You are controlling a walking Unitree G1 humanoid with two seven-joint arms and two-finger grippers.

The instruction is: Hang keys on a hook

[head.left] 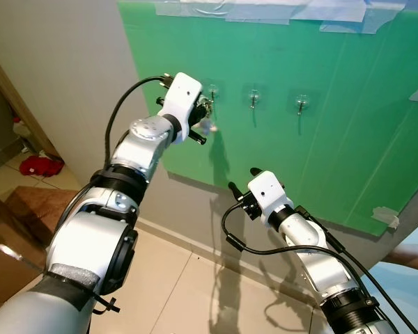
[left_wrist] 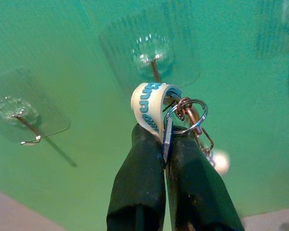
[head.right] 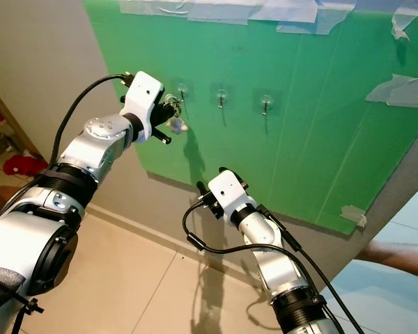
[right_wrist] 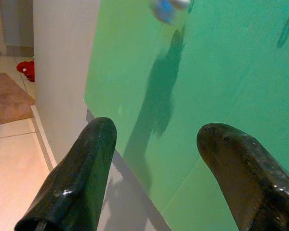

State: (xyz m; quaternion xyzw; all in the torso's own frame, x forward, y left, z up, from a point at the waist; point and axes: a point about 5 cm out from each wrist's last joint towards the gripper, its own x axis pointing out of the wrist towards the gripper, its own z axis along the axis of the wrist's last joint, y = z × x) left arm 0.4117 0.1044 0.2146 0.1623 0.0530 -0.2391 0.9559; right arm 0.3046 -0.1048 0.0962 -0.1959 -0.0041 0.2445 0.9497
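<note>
Left wrist view | my left gripper [left_wrist: 166, 144] pinches the keys [left_wrist: 183, 118] just under a hook [left_wrist: 155, 67] | my right gripper [right_wrist: 156, 168] is spread wide, near the green board [head.left: 334, 104]

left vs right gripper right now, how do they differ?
The left gripper is shut on the keys; the right gripper is open and holds nothing.
The left gripper is raised to the second hook from the left on the green board; the right gripper sits lower, below the row of hooks.
Both have two black fingers and point toward the green board.
</note>
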